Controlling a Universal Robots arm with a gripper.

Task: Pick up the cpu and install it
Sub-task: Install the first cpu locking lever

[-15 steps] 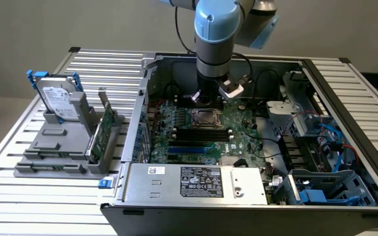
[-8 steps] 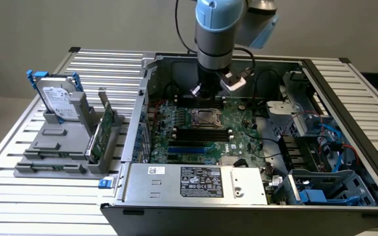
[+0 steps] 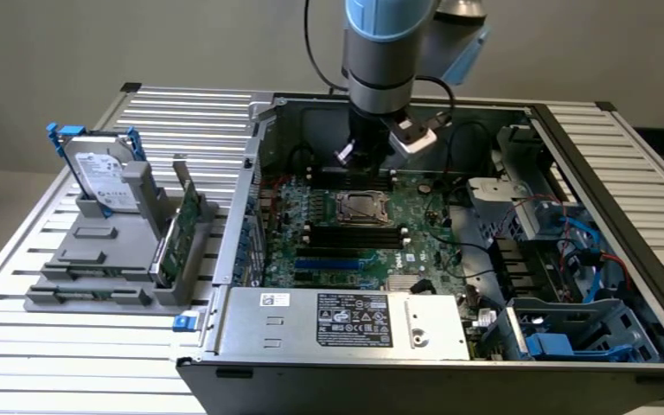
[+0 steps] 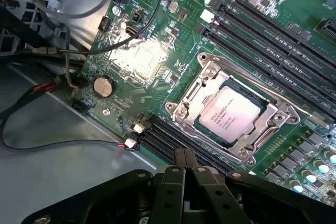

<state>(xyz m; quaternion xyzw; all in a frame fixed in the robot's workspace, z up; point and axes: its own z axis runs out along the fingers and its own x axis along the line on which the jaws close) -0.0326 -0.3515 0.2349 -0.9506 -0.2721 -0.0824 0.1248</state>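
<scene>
Inside metal socket frame (image 4: 231,116): faintly printed cpu (image 4: 229,115)

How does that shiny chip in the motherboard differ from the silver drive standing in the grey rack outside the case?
The cpu lies flat in its socket inside the case; the hard drive stands upright in the grey rack outside it. The cpu is small and square; the hard drive is much larger, rectangular, with a blue bracket. Both have silvery tops bearing print.
</scene>
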